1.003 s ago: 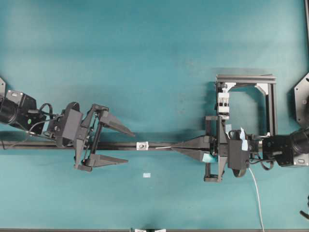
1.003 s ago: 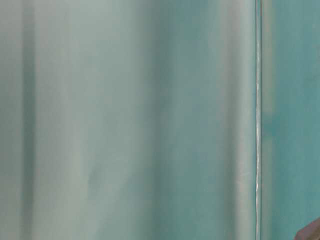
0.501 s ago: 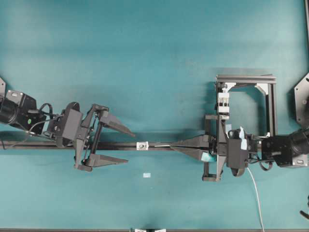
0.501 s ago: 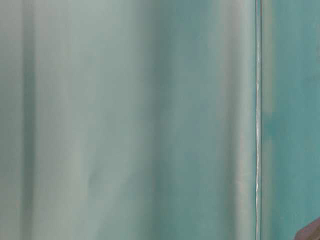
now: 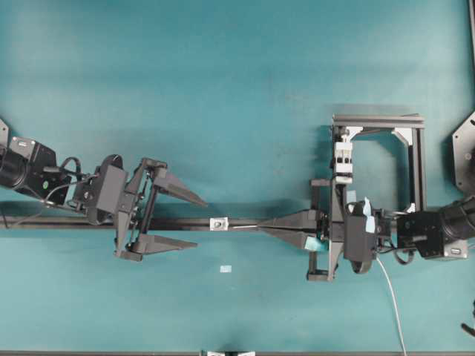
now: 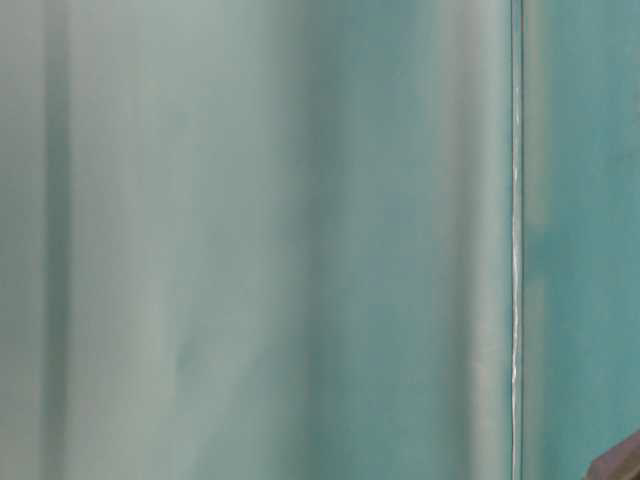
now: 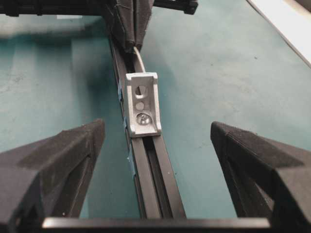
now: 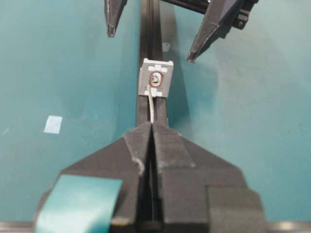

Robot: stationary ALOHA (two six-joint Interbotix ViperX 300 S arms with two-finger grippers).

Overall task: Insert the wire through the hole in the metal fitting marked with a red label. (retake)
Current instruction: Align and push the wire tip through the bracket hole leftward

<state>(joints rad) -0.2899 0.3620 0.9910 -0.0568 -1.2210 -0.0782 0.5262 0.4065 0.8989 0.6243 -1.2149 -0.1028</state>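
Teal matting (image 5: 237, 89) covers the whole bench, and one long black slotted rail (image 5: 178, 222) lies across it. On that rail sits the one tiny silvery square metal fitting (image 5: 218, 223), my landmark for everything else. My two claws face it from opposite ends. My right gripper (image 8: 152, 127) is clenched on the single thin, pale grey-white wire (image 8: 151, 109), whose free end reaches the fitting's face just below the small dark round hole (image 8: 154, 77) (whether it touches, I cannot tell). My left gripper (image 7: 155, 141) stands released, its two black fingers (image 7: 53, 160) spread either side of the rail, apart from the fitting. One small pale tag (image 5: 225, 268) lies on the mat near the fitting. One black frame (image 5: 378, 159) stands right beside my right wrist. Bare mat lies open on both sides of the rail.
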